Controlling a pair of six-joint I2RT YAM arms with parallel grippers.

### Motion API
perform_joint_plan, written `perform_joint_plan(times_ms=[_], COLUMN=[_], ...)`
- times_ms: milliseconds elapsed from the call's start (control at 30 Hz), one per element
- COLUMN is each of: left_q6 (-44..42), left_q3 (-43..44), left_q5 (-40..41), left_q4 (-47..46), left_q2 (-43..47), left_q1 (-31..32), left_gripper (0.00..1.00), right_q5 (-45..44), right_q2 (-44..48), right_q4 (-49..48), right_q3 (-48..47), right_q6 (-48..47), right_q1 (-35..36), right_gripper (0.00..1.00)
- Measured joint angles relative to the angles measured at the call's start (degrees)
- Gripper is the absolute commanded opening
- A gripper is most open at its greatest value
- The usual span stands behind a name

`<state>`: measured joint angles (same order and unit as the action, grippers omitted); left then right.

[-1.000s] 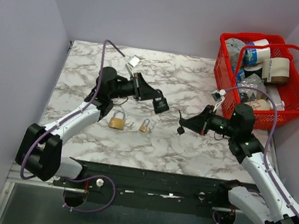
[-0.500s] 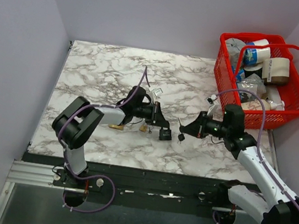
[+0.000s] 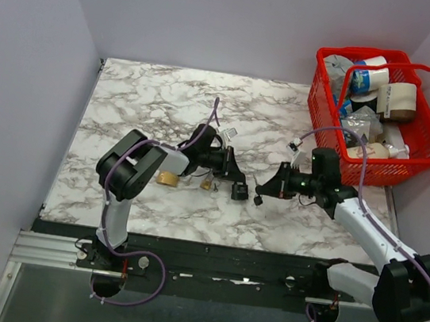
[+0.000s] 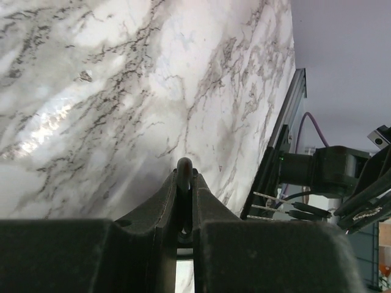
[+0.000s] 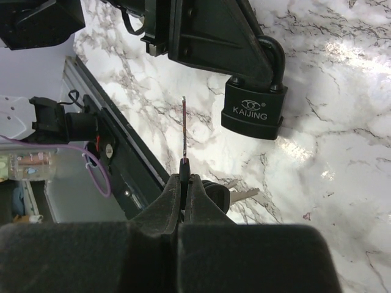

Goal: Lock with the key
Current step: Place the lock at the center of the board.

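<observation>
My left gripper (image 3: 231,171) is shut on the shackle (image 4: 184,168) of the squat black padlock (image 3: 239,191), whose body rests low on the marble table (image 3: 153,88). In the right wrist view the padlock (image 5: 253,113) reads "KAIJING" and hangs from the left fingers (image 5: 214,36). My right gripper (image 3: 270,188) is shut on one black head of the key bunch (image 3: 257,200). That key's silver blade (image 5: 184,131) sticks out edge-on, a short way right of the padlock body, not touching it. The bunch's other keys (image 5: 244,195) dangle beside my right fingers.
A large brass padlock (image 3: 167,178) and a small brass padlock (image 3: 207,182) lie just left of the black one, under the left arm. A red basket (image 3: 423,162) full of items stands at the back right. The right arm (image 4: 330,171) shows in the left wrist view.
The left arm swung in from the back left and brought the black padlock down near the table centre. The right gripper came down with the key.
</observation>
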<state>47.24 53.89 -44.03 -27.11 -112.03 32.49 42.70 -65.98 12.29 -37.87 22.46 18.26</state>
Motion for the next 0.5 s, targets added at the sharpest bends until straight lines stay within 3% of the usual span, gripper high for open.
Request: perform_joint_plan(times_ms=[233, 500], left_q6=[-0.81, -4.11], left_q3=[2.49, 4.90], left_q5=[0.00, 0.55], left_q4=[0.48, 4.96], left_q2=[-2.34, -3.17], left_q1=[-1.33, -2.49], left_gripper=[0.20, 0.30], right_q5=[-0.26, -1.29], right_q2=[-2.05, -5.38], right_q4=[0.00, 0.02], right_q3=[0.00, -0.02], right_q6=[-0.44, -0.37], right_q1=[0.00, 0.00], right_gripper=[0.01, 0.01])
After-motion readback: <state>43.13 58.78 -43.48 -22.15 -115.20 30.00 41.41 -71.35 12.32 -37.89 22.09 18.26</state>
